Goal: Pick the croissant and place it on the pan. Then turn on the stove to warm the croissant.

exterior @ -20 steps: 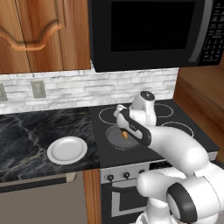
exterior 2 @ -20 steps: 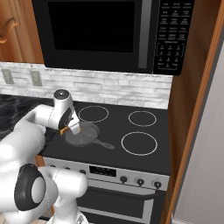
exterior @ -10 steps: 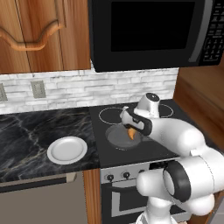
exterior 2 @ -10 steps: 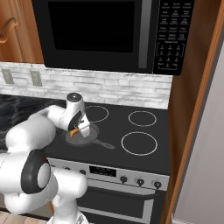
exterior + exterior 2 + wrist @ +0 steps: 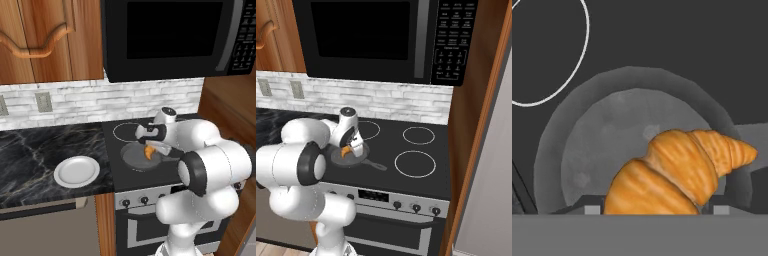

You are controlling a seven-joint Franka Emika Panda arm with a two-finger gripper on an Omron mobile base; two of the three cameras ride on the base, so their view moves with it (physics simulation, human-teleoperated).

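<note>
Jaws gripping the croissant [image 5: 677,170], held over the pan [image 5: 597,150]. I lower the gripper [image 5: 149,148] gently to mid-pan, then release clear of the rim.

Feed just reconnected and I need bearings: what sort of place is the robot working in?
A home kitchen, rendered: a stove with a pan on it, a microwave above, wooden cabinets.

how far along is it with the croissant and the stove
Pickup looks done: the plate on the counter is bare and the pincer holds the croissant just above the pan. In hand: setting it down in the pan. Left: letting go, then turning a stove knob.
</note>
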